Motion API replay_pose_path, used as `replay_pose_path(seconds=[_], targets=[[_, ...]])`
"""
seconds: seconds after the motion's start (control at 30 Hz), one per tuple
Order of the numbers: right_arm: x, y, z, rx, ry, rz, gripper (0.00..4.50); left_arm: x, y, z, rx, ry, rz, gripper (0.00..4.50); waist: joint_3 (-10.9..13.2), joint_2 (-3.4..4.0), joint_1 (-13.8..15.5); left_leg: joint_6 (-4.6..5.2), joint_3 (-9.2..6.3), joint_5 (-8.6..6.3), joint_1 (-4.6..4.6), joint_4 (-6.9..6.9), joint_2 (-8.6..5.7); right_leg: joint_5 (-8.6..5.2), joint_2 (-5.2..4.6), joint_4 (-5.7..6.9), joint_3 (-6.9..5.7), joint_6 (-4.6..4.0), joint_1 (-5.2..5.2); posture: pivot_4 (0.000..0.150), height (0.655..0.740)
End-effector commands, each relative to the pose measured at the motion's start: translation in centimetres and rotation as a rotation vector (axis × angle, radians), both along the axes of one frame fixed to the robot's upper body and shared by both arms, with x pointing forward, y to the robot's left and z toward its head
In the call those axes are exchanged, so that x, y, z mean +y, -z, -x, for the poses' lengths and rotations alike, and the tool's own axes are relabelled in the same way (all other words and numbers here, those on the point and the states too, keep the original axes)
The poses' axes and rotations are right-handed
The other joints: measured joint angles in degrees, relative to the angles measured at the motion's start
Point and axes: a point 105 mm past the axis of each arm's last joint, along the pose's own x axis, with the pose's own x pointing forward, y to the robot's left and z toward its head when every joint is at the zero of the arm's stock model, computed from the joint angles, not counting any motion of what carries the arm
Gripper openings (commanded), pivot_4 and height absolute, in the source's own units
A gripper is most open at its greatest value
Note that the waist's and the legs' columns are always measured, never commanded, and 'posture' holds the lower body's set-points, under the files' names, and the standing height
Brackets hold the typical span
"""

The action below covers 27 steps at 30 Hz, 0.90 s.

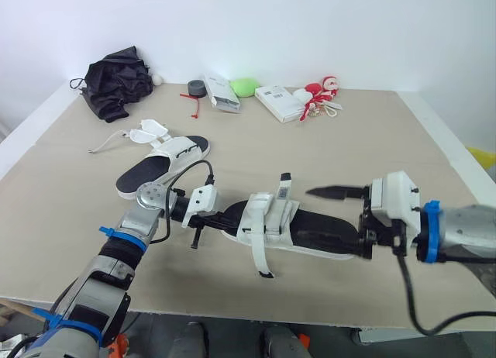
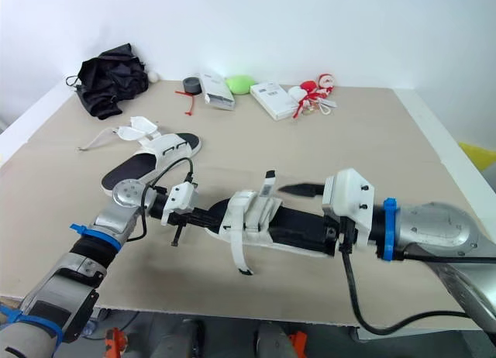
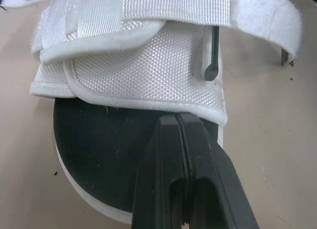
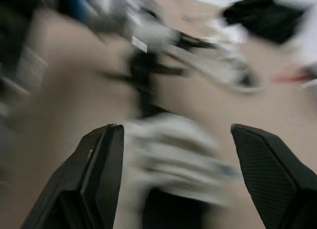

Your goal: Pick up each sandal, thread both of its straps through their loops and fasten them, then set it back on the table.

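Judging the black-soled, white woven-strap sandal [image 1: 271, 218] light, sole stiff, straps floppy; favoured the sole rim; saw left gripper's [image 3: 179, 121] fingers together at toe, right gripper's [image 4: 176, 127] spread wide at heel end.

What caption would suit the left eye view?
Sandal between two arms: left gripper shut at one end, right gripper open astride the other.

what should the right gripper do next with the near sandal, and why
Probably ease the right gripper forward and close it on the upright strap. It is open by the heel end of the near sandal and holds nothing, while the left gripper, shut, sits at the toe end. That strap sticks up loose and a hanging strap trails down, so neither looks fastened.
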Motion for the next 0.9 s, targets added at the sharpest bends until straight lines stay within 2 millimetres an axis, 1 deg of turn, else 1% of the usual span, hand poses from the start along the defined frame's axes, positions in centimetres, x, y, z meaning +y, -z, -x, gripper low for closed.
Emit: replay_pose_path(seconds=[0.03,0.1,0.13,0.17,0.27,0.37,0.5,0.53,0.63,0.87,0.9], targets=[[0.8,1.6,2.2,0.334,0.010,-0.033,3.70,0.8,3.4,1.0,0.089,0.004,-0.129,0.00,0.05,-0.10,-0.01,0.00,0.06,0.00,-0.01,0.06,0.02,0.01,-0.05,-0.02,0.00,-0.05,-0.03,0.150,0.7380],[1.1,4.6,2.5,0.426,0.065,0.050,3.70,0.9,3.4,1.1,0.090,0.004,-0.130,0.00,0.05,-0.18,-0.05,0.00,0.11,0.00,-0.02,0.08,0.02,0.00,-0.10,-0.03,0.02,-0.04,-0.04,0.150,0.7380],[1.3,5.7,2.4,0.454,0.088,0.077,3.70,0.9,3.4,1.1,0.091,0.004,-0.130,0.00,-0.04,-0.32,-0.07,0.00,0.14,0.00,-0.03,0.08,0.02,0.01,-0.10,-0.06,0.02,-0.04,-0.05,0.150,0.7380],[1.4,6.2,2.3,0.471,0.100,0.090,3.70,0.9,3.4,1.1,0.091,0.005,-0.131,0.00,-0.05,-0.52,-0.09,0.00,0.13,0.00,-0.02,0.06,0.04,0.00,-0.10,-0.07,0.01,-0.04,-0.07,0.150,0.7380],[2.2,7.1,1.7,0.584,0.123,0.081,3.70,0.8,3.4,1.1,0.089,0.004,-0.132,0.00,-0.03,-0.35,-0.08,0.00,0.07,0.00,-0.27,0.06,0.03,0.01,-0.09,-0.08,-0.02,-0.02,-0.27,0.150,0.7380],[3.7,6.9,0.3,0.664,0.110,0.037,3.70,0.7,3.5,1.1,0.084,0.005,-0.134,0.00,-0.01,-0.44,-0.40,0.00,0.03,0.01,-0.25,0.11,0.05,0.08,0.01,-0.08,-0.04,0.02,-0.23,0.150,0.7380],[4.6,7.0,-0.4,0.657,0.098,0.070,3.70,0.5,3.4,1.2,0.081,0.007,-0.130,0.00,-0.01,-0.40,-0.25,0.02,0.00,0.02,-0.35,0.11,0.05,0.06,0.00,-0.08,-0.07,0.09,-0.25,0.150,0.7380],[4.7,7.0,-0.5,0.659,0.093,0.073,3.70,0.4,3.4,1.2,0.080,0.007,-0.129,0.00,-0.01,-0.39,-0.22,0.05,-0.01,0.00,-0.39,0.09,0.04,0.13,-0.03,-0.09,-0.11,0.34,-0.27,0.150,0.7380],[4.9,7.1,-0.9,0.658,0.092,0.089,3.70,0.4,3.4,1.3,0.080,0.002,-0.128,0.00,-0.01,-0.39,-0.14,0.05,-0.06,0.00,-0.42,0.08,0.05,0.12,-0.02,-0.09,-0.18,0.34,-0.28,0.150,0.7380],[4.7,8.2,-2.1,0.643,0.132,0.145,3.70,0.5,3.5,1.3,0.080,-0.006,-0.125,0.00,-0.01,-0.39,-0.14,0.05,-0.03,0.00,-0.42,0.08,0.04,0.01,-0.07,-0.09,-0.16,0.14,-0.28,0.150,0.7380],[4.7,8.4,-2.4,0.641,0.144,0.146,3.47,0.5,3.5,1.3,0.080,-0.007,-0.124,0.00,-0.01,-0.38,-0.13,0.06,-0.04,-0.01,-0.42,0.08,0.04,0.00,-0.06,-0.09,-0.16,0.13,-0.28,0.150,0.7380]])
